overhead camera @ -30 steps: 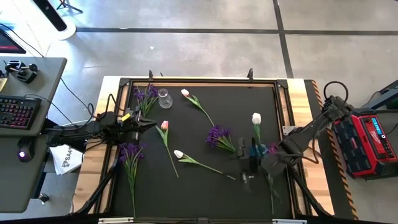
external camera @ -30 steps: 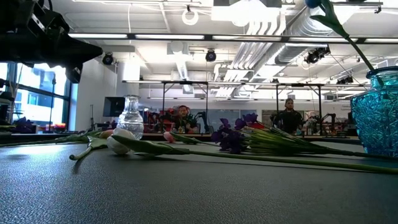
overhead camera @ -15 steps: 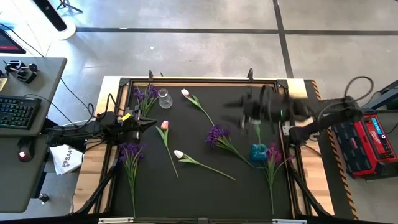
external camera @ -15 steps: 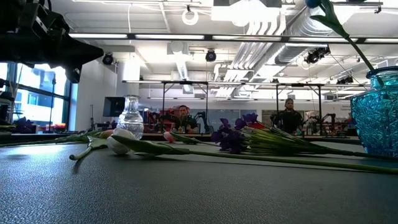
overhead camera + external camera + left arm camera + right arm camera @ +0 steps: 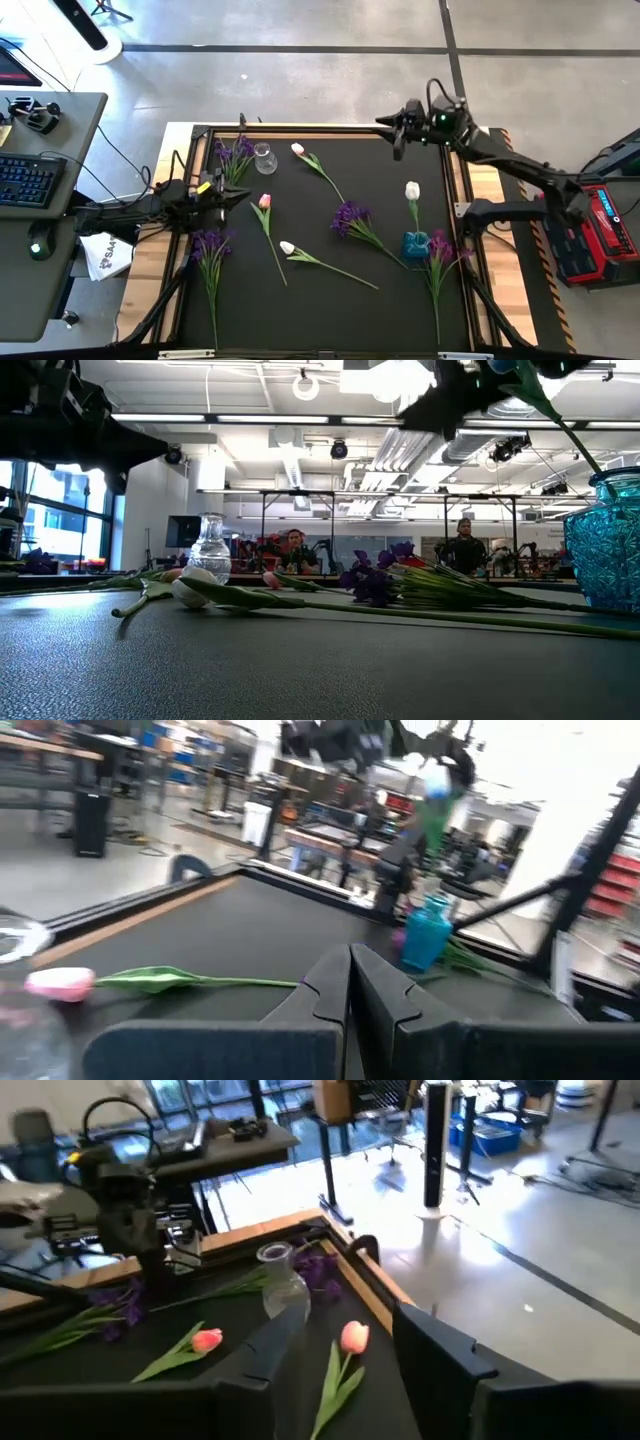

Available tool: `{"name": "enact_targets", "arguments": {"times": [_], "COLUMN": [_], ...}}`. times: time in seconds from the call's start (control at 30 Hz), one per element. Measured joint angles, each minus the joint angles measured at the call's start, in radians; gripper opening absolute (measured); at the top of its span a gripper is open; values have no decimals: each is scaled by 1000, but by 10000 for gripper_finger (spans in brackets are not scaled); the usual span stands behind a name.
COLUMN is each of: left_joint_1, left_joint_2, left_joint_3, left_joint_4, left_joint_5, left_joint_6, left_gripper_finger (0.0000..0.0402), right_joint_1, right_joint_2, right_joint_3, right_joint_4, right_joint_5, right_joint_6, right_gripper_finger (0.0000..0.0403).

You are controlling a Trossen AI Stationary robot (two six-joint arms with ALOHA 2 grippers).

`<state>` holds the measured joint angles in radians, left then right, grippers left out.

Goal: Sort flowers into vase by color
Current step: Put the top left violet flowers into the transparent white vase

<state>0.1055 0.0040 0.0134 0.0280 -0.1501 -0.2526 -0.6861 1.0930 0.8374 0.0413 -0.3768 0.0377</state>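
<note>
Only the low view shows people beyond the table (image 5: 330, 300). Right claw (image 5: 335, 1355), fingers apart and empty, hangs far-right; left claw (image 5: 349, 982) together.

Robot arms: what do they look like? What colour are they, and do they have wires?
Both arms are dark, almost black, made of slim jointed sections. The left gripper ends in two flat, pointed dark fingers and has a small yellow mark near its wrist. The right gripper has blocky dark fingers, a tiny green light on its wrist, and a black cable looping above it.
</note>
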Motion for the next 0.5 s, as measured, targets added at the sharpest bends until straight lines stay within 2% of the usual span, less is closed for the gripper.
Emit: {"name": "enact_targets", "arguments": {"times": [0.1,0.27,0.4,0.5], "left_joint_1": [0,0,0,0], "left_joint_2": [0,28,93,164], "left_joint_3": [9,47,88,132], "left_joint_4": [-1,-4,-22,-105], "left_joint_5": [-66,-192,-329,-444], "left_joint_6": [13,46,63,9], "left_gripper_finger": [0,0,0,0], "right_joint_1": [-16,-11,4,21], "right_joint_2": [7,7,7,27], "right_joint_3": [-151,-353,-463,-494], "right_joint_4": [177,419,564,615], "right_joint_5": [-42,-45,-44,-39], "right_joint_6": [10,15,-4,-36], "right_gripper_finger": [133,134,134,134]}}
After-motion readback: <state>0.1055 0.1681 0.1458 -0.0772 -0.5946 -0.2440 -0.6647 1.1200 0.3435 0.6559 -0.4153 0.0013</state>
